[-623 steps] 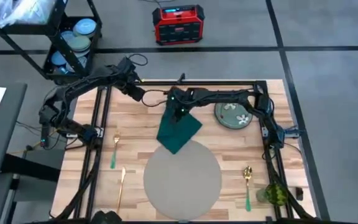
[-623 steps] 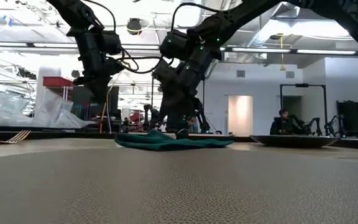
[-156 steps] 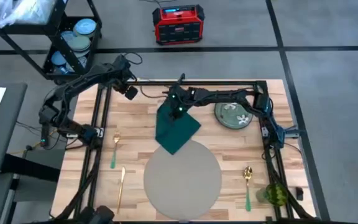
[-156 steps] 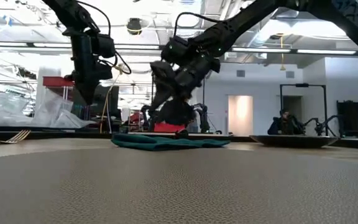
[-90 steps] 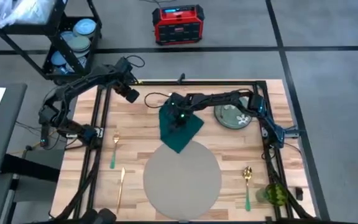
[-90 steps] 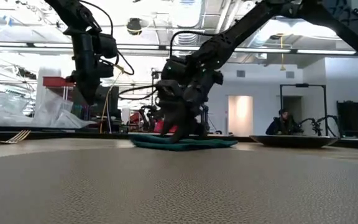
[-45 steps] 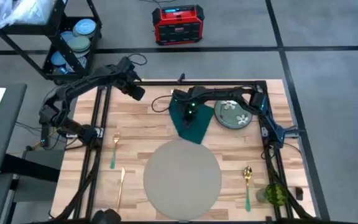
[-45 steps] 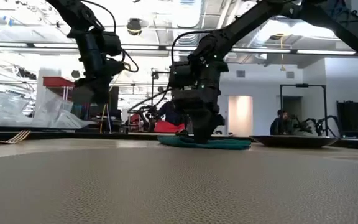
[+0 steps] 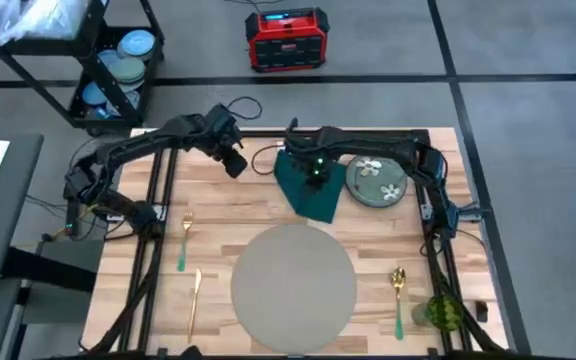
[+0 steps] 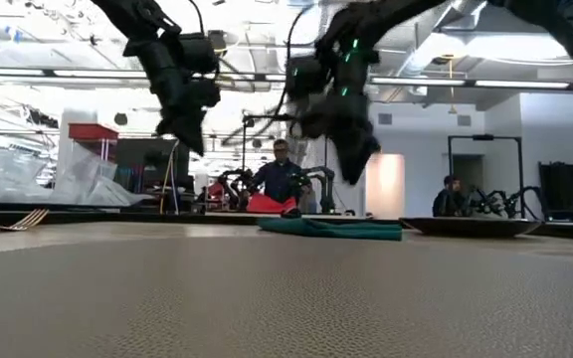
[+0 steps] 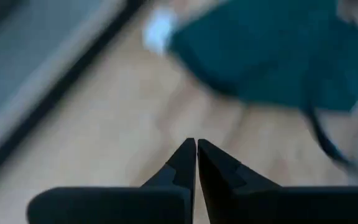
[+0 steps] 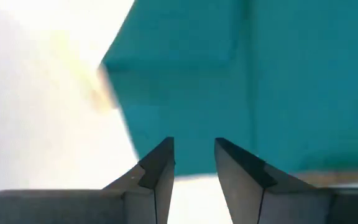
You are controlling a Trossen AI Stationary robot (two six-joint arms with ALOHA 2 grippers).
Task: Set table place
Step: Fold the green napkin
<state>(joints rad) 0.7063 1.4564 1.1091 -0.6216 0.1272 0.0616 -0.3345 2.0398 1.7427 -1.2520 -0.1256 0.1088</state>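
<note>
Now right tool [image 12: 194,155] parted above green napkin [image 9: 308,188]; left tool [image 11: 196,152] together.

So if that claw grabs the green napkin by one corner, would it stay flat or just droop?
Probably droop: the napkin is folded cloth lying limp on the table. Likely light, and it may unfold when lifted. The right gripper, open, hangs just above it.
</note>
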